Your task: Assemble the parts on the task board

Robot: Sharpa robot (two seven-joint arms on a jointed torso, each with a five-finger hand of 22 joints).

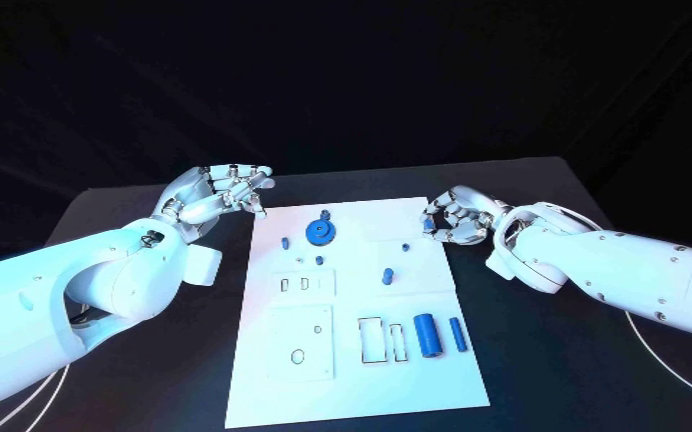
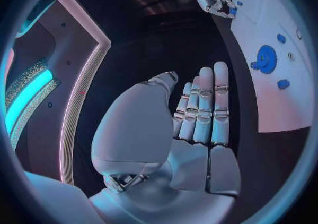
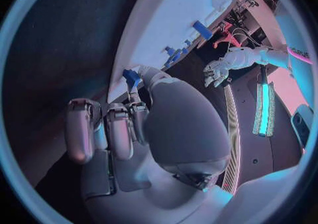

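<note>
Reaching in from the left side, the left hand [image 1: 219, 192] hangs just off the far left corner of the task board [image 1: 346, 392], half open, fingers [image 2: 205, 107] partly curled and side by side, holding nothing. Coming in from the right side, the right hand [image 1: 459, 217] sits at the board's far right edge, fingers [image 3: 109, 131] curled in, a small blue part [image 3: 132, 78] at the fingertips, though whether pinched or only touched cannot tell. Lying flat in the middle of the black table [image 1: 562, 372], white and long, with cut-out slots. Near the far end a round blue gear [image 1: 320, 230]; near the right edge two blue cylinders [image 1: 428, 335] side by side; a few little blue pegs [image 1: 388, 275] between.
</note>
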